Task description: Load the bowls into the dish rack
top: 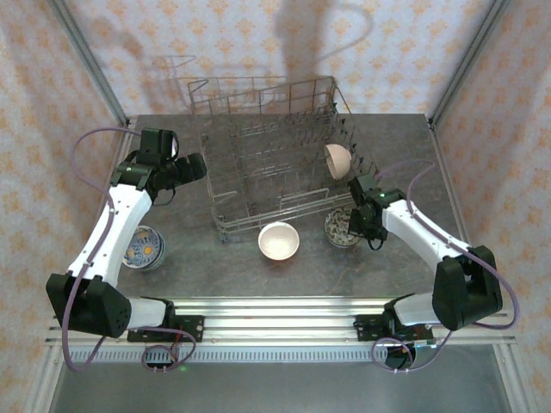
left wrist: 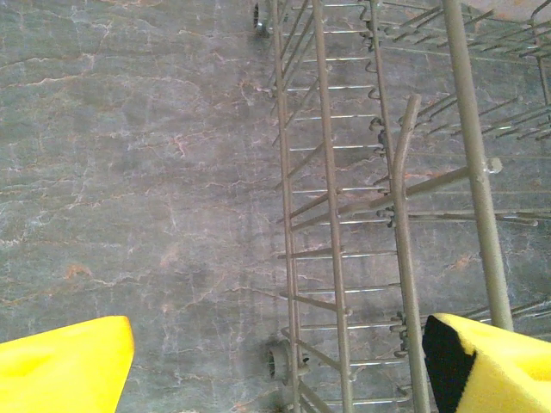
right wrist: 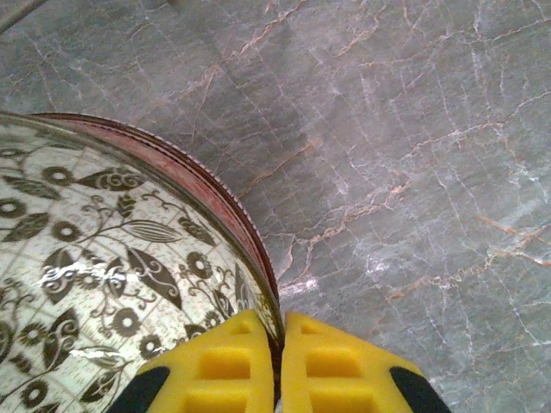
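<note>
Bright, even light, soft shadows on the back wall (top: 284, 43) (white glare on the patterned bowl (right wrist: 103, 284))

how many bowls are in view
at least 6: a pinkish bowl in the dish rack, a white bowl in front of it, a brown-patterned bowl in a reddish one right of that, a stack of patterned bowls partly under the left arm; more may be hidden.
</note>
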